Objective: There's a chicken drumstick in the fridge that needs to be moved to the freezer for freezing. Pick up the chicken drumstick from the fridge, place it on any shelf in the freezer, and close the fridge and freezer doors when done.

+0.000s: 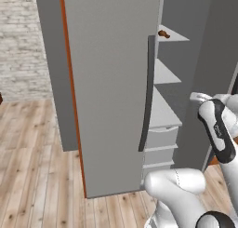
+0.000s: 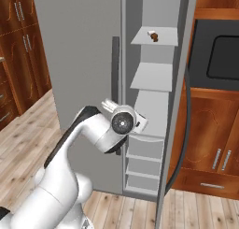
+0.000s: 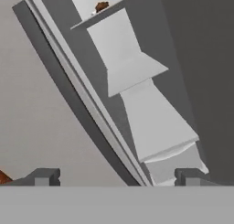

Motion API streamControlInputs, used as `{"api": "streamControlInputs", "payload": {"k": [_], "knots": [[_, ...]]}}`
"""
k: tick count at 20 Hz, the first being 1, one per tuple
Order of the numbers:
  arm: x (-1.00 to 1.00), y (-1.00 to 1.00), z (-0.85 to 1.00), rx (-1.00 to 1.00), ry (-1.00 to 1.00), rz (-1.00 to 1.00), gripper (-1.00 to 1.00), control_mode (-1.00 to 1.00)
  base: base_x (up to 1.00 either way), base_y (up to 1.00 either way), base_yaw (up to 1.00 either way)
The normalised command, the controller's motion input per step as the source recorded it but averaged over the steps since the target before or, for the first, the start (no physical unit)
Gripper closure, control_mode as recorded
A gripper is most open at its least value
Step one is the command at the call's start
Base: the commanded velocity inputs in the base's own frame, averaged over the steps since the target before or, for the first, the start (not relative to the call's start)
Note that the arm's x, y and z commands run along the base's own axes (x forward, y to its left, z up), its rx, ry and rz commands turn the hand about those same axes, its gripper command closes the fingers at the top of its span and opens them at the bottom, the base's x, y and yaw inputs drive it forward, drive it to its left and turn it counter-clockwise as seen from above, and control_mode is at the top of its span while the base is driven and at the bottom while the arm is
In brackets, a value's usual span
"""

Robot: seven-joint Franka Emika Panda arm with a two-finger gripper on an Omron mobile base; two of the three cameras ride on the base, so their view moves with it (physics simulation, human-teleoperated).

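Wide-spread and holding nothing, the pincer (image 3: 117, 176) shows its two dark tips at the bottom of the hand view, aimed up along the open freezer (image 2: 154, 106). High above and ahead of the pincer, well apart from it, the chicken drumstick (image 1: 163, 34) lies as a small reddish-brown lump on the uppermost visible shelf (image 2: 164, 37) of opaque pale-grey board; two more such shelves sit between that board and the pincer, and pale drawers (image 1: 160, 150) sit lower down, close by the hand. So the placing part looks done, by my judgement, and closing is what remains. To the pincer's left stands the shut grey door (image 1: 111, 92) with its long dark curved handle (image 1: 147, 97); to its right the freezer door (image 2: 175, 111) stands open, seen nearly edge-on. The main risk from here is in the swing: the arm's wrist and elbow sit right at the compartment mouth, so pushing the open door before backing out could trap the arm against the shelves or leave the door ajar. A push landing off the door's edge could also slip past it. A hard slam might jolt the tiny drumstick, which lies near the shelf's front, though how firmly it rests I cannot tell.
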Motion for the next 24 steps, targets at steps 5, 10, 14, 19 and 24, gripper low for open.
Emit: {"api": "streamControlInputs", "payload": {"k": [5, 10, 14, 19, 24], "knots": [[-0.03, -0.62, 0.0, 0.0, -0.04, 0.07, -1.0, -1.0, 0.0, 0.0, 0.0], [-0.66, -0.6, 0.0, 0.0, -0.17, 0.04, -1.0, -1.0, 0.0, 0.0, 0.0], [-0.11, -0.66, 0.0, 0.01, -0.17, 0.02, -1.0, -1.0, 0.0, 0.0, 0.0], [-0.01, -0.7, -0.02, 0.02, -0.18, 0.05, -1.0, -1.0, 0.0, 0.0, 0.0], [0.05, -0.66, -0.04, 0.06, -0.2, 0.17, -1.0, -1.0, 0.0, 0.0, 0.0]]}}
